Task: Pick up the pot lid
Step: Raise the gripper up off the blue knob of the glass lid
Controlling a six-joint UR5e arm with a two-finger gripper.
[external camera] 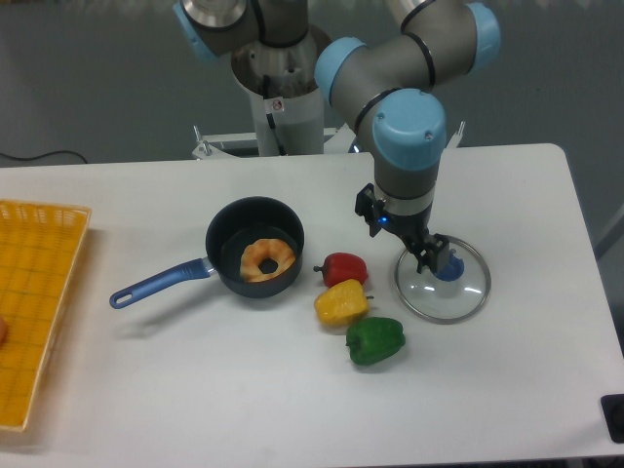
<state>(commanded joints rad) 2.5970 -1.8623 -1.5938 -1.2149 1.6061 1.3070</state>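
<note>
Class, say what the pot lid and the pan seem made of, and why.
The pot lid looks like clear, glossy glass: the white table shows through it. The pan is probably coated metal, given its smooth, black, softly shining inside, but that isn't certain.

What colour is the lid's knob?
The knob is blue, as the camera view shows.

UR5e arm [353, 73]: smooth grey housings, rounded, chunky joints, blue round joint caps [409, 125], darker bands at some joint seams. Two-finger gripper [403, 244]: dark, narrower than the joint above it, angular jointed finger links. Small markings unreadable.
</note>
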